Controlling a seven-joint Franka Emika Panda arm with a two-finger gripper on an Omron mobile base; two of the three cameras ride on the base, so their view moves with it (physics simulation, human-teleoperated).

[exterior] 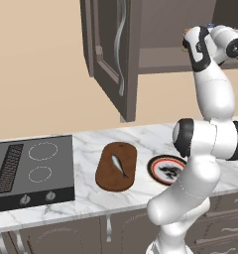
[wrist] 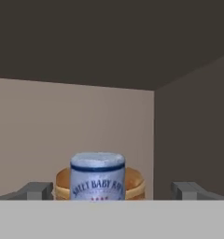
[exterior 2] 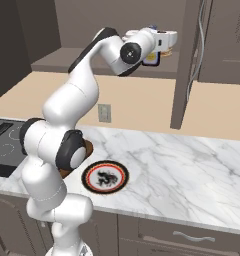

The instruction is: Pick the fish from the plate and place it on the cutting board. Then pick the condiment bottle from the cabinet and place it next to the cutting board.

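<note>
The silver-grey fish lies on the dark-brown cutting board. Right of the board sits the plate with its orange-red rim, nothing on it. My arm reaches up into the open cabinet. In the hand view the condiment bottle stands upright straight ahead, light blue cap on top. My gripper is open, one fingertip on each side of the bottle and well apart from it. In the right base view the bottle peeks out from behind the hand.
A tan stack of pancakes sits right behind the bottle on the cabinet shelf. The cabinet's side wall is close on the right. A black cooktop lies left of the board. The open door hangs over the counter.
</note>
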